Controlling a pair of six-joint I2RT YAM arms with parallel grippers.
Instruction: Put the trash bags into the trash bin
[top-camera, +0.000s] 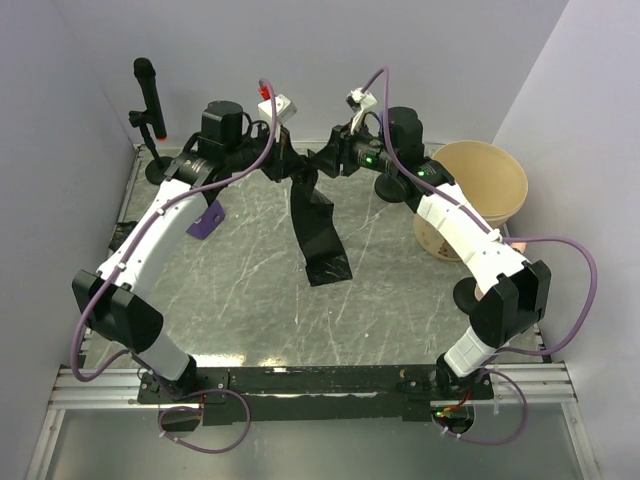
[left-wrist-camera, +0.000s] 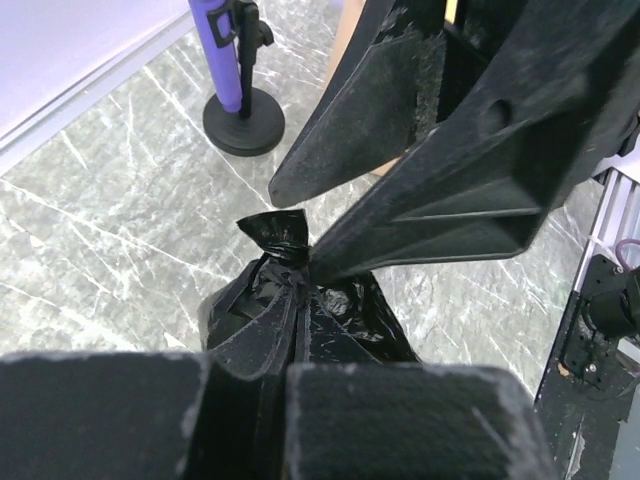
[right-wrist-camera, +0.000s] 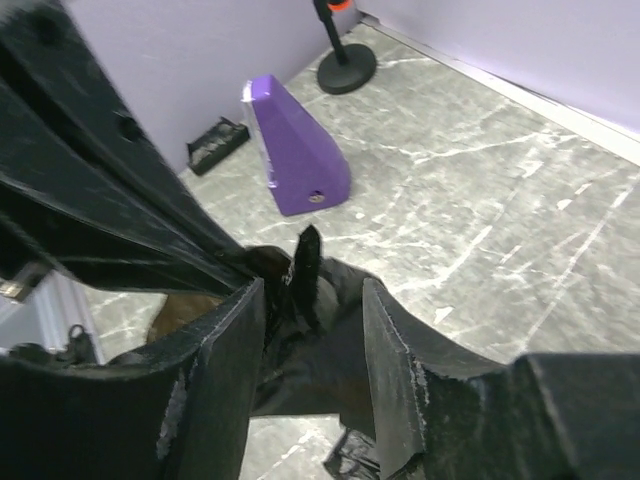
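One black glossy trash bag (top-camera: 320, 235) hangs from where both grippers meet at the back centre, and its lower end trails on the table. My left gripper (top-camera: 285, 166) is shut on the bag's gathered top, which shows pinched between its fingers in the left wrist view (left-wrist-camera: 296, 300). My right gripper (top-camera: 326, 163) is open, and its jaws stand either side of the bag's bunched top (right-wrist-camera: 312, 290). Its fingers (left-wrist-camera: 450, 170) reach in from the upper right of the left wrist view. The tan trash bin (top-camera: 490, 170) stands upright at the back right, apart from the bag.
A microphone stand (top-camera: 150, 105) stands at the back left. A purple wedge-shaped object (top-camera: 205, 220) (right-wrist-camera: 295, 150) lies left of the bag. Black round stand bases (top-camera: 392, 185) sit near the bin and at the right (top-camera: 470, 295). Walls close in the table on three sides.
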